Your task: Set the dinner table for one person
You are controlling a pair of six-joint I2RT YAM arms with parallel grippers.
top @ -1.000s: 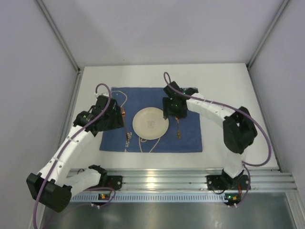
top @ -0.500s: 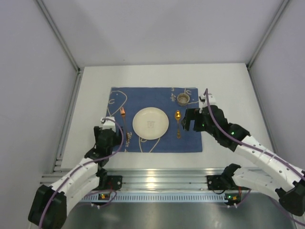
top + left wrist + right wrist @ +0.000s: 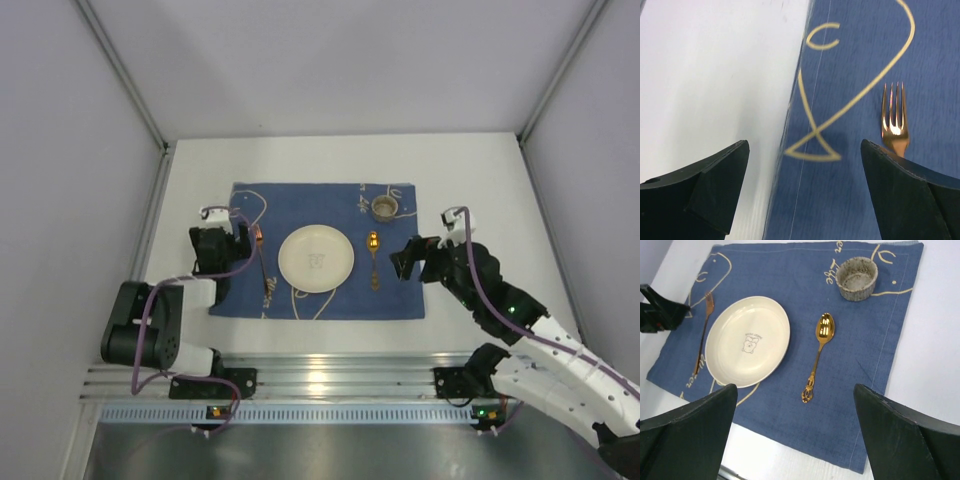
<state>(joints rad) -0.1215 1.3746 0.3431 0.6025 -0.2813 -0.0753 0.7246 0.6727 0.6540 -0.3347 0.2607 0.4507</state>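
The dinner table is a white tabletop with a blue cloth on it. On the cloth lie a cream plate, a gold fork left of it, a gold spoon right of it, and a small speckled bowl at the far right. My left gripper is open and empty, low over the cloth's left edge, with the fork tines just ahead on its right. My right gripper is open and empty above the cloth's right side, apart from the spoon.
A ribbed aluminium rail runs along the near edge with both arm bases on it. Grey walls close in the left, far and right sides. In the right wrist view the plate, bowl and fork show.
My left arm has folded back and its gripper has moved farther up along the cloth's left edge. My right gripper has drawn back a little to the right. The tableware has not moved.
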